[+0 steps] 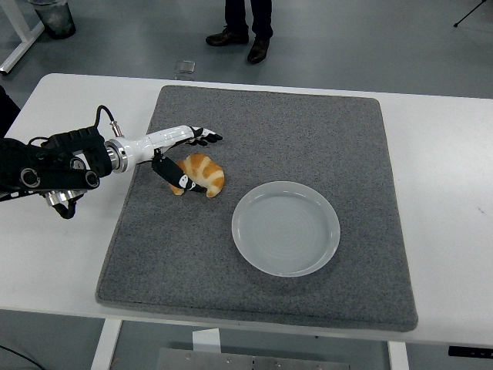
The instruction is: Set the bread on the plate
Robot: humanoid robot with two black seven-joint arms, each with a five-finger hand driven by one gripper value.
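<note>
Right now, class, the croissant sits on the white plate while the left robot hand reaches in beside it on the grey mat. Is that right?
Not quite. The head view shows the croissant on the grey mat, left of the empty white plate, not on it. The left robot hand does reach in at it.

Floor (370, 38): smooth grey, faintly glossy
Tabletop (447, 169): white, carrying a grey felt mat (308, 139)
Far side: a person's dark shoes (239, 42)
Top-left corner: bin (52, 17), white table leg (19, 50)

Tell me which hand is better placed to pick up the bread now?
The left hand. It is already at the bread, thumb on its near side, fingers spread above it. The right hand is not in view.
</note>
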